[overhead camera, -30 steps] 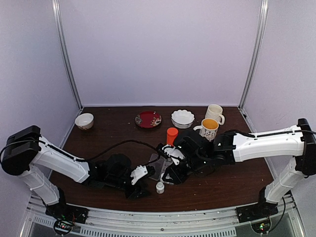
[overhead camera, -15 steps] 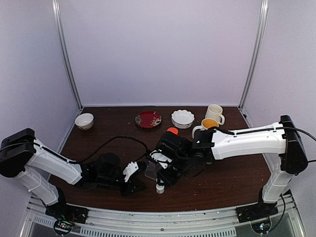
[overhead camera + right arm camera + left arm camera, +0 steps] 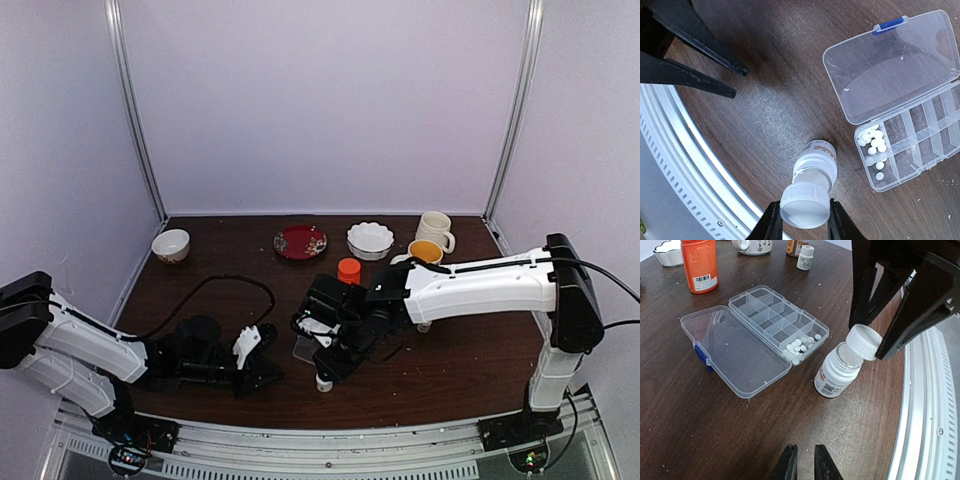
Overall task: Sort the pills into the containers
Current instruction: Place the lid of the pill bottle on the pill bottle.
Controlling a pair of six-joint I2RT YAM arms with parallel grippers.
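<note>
Right gripper (image 3: pixel 804 209), stretched low, clamped round white plastic cap (image 3: pixel 805 200) over open white bottle (image 3: pixel 816 167). Left gripper (image 3: pixel 804 462) had retreated leftward, closed empty. Tiny white pills (image 3: pixel 799 347) sat in end cells of clear plastic organizer (image 3: pixel 735 355).

I have the left arm (image 3: pixel 95 340) stretched out low and reaching to the right, forearm nearly level. The left gripper (image 3: pixel 804 456) has its jaws closed together on nothing. My right arm (image 3: pixel 480 285) extends leftward with the wrist tipped down, and the right gripper (image 3: pixel 804 212) clamps a white cap (image 3: pixel 863 341) between its jaws.
</note>
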